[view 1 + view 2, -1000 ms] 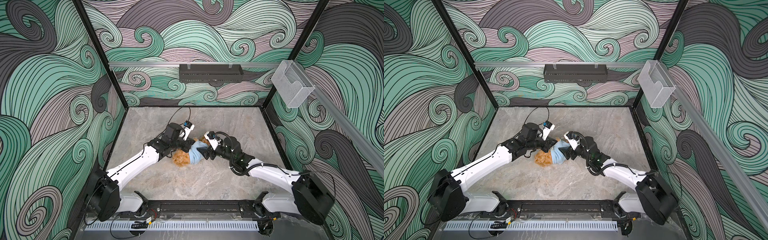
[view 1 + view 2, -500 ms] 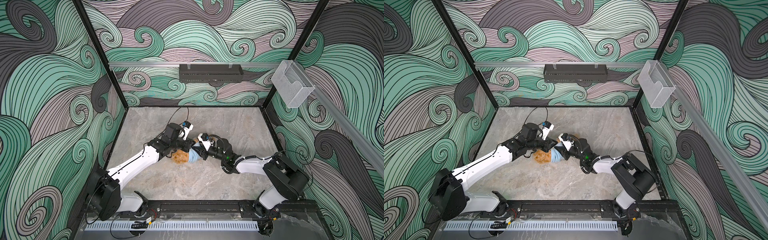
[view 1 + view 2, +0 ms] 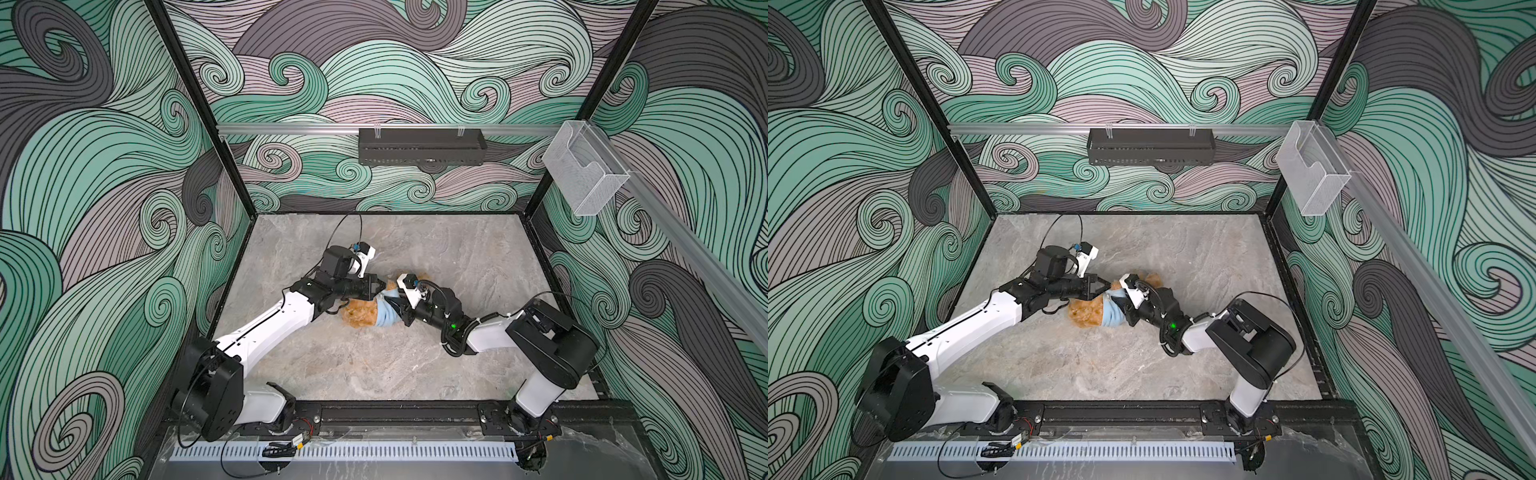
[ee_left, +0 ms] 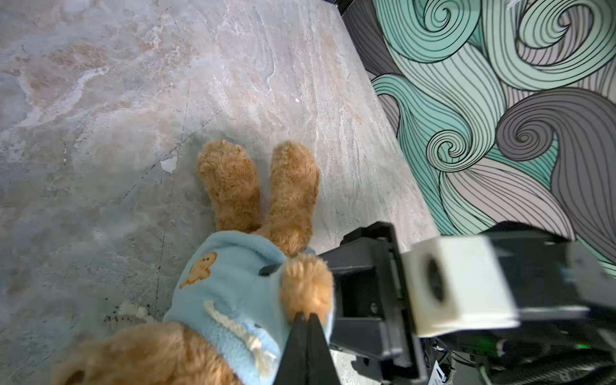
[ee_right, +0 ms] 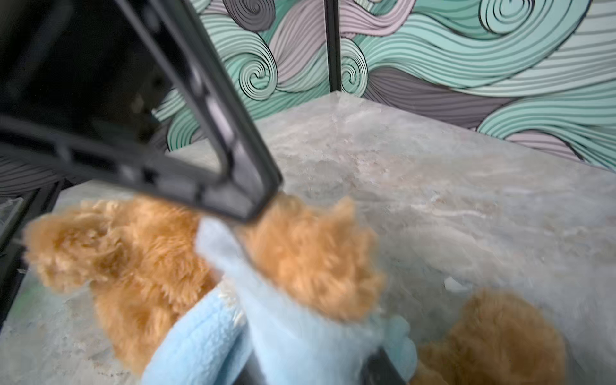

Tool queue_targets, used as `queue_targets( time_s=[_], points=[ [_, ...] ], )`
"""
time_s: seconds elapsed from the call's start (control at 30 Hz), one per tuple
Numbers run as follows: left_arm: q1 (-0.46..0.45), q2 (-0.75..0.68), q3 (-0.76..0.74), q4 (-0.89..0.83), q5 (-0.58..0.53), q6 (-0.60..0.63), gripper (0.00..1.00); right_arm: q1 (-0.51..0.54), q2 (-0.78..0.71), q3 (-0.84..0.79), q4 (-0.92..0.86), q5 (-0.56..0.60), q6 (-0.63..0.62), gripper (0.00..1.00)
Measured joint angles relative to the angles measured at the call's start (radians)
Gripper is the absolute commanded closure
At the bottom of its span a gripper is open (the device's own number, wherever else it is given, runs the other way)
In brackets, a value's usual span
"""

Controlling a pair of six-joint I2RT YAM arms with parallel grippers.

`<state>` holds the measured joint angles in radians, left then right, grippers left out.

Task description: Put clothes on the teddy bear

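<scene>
Left wrist view: closest in, the left gripper (image 4: 308, 321) is clenched, its tips nipping the fur at the end of one forepaw (image 4: 308, 286) of the teddy bear (image 4: 233, 186). That paw pokes out of a sleeve of the light-blue hoodie (image 4: 226, 283), so I judge the grip is there to draw the arm through. Just beside the paw, the right gripper (image 5: 315, 365) straddles that sleeve, with blue fabric between its jaws in the right wrist view, probably to brace the cuff. Whether it truly pinches I cannot tell. Beyond, the bear lies patch-side up on the marble table (image 4: 133, 100), hoodie over its torso. Both bare legs point away from the left gripper, and both top views show the bear mid-table.
</scene>
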<state>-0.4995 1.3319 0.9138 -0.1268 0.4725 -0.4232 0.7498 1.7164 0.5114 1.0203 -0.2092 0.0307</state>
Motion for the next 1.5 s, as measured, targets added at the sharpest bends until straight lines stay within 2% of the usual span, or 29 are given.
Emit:
queue_targets(
  time_s=[0.23,0.33,0.43,0.53,0.63,1.03,1.5],
  points=[
    [0.015,0.002,0.016,-0.016,0.044,0.138,0.99,-0.012,-0.011,-0.041,-0.024,0.011,-0.036,0.77],
    [0.013,0.002,0.016,-0.039,0.059,0.195,0.84,-0.014,-0.011,-0.054,0.006,0.007,-0.055,0.79],
    [0.011,0.003,0.021,-0.057,0.076,0.239,0.73,-0.015,-0.010,-0.080,0.060,-0.010,-0.065,0.80],
    [0.002,0.037,0.059,-0.083,0.101,0.274,0.66,-0.017,0.002,-0.093,0.109,-0.035,-0.076,0.81],
    [-0.015,0.099,0.120,-0.113,0.126,0.308,0.62,-0.019,0.020,-0.094,0.150,-0.056,-0.078,0.82],
    [-0.082,0.270,0.272,-0.258,0.142,0.455,0.69,-0.019,0.036,-0.101,0.193,-0.072,-0.079,0.83],
    [-0.107,0.325,0.318,-0.336,0.082,0.528,0.74,-0.019,0.036,-0.105,0.186,-0.075,-0.079,0.84]
  ],
)
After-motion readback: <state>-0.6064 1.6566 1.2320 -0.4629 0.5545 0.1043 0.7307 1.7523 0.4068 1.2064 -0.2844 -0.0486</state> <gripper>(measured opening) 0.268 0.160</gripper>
